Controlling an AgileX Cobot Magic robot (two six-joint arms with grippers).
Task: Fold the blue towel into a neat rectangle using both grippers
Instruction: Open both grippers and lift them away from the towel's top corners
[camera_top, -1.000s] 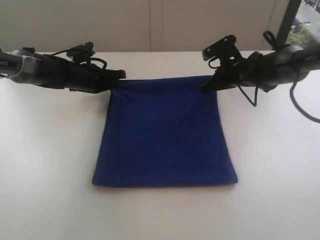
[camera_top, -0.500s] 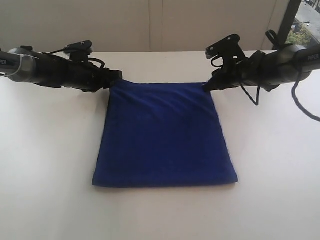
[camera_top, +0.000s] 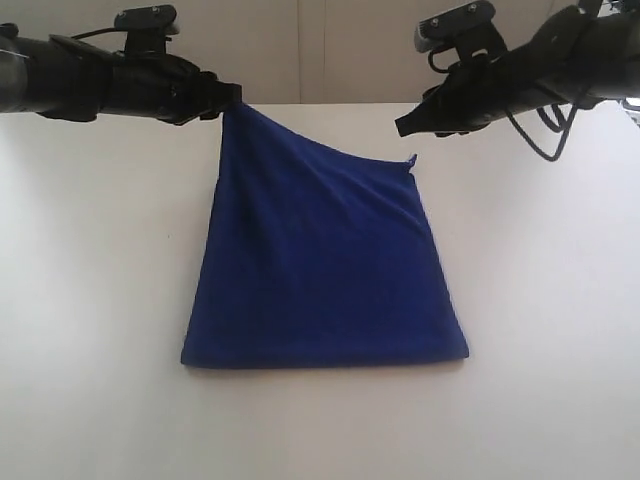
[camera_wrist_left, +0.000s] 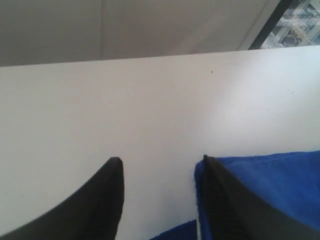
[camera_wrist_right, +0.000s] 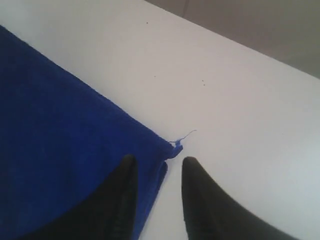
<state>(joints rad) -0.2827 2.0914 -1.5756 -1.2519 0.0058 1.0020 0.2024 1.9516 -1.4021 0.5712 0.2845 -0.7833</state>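
The blue towel (camera_top: 320, 270) lies folded on the white table (camera_top: 80, 300), its near edge straight. Its far left corner is pulled up in a peak to my left gripper (camera_top: 232, 96). In the left wrist view the left gripper (camera_wrist_left: 160, 165) has its fingers wide apart, and the towel (camera_wrist_left: 270, 180) clings to one finger (camera_wrist_left: 220, 200). My right gripper (camera_top: 405, 126) hovers above the far right corner, apart from it. In the right wrist view this gripper (camera_wrist_right: 157, 162) is open over the towel (camera_wrist_right: 60, 115) and its corner loop (camera_wrist_right: 176, 146).
The table ends at a beige wall (camera_top: 320, 50) behind both arms. A window (camera_wrist_left: 295, 22) shows at the far corner in the left wrist view. Bare table surface lies on both sides of the towel and in front of it.
Both arms have risen. The left one carried the towel's far left corner up into a peak. The right gripper lifted away from the far right corner, which stayed low.
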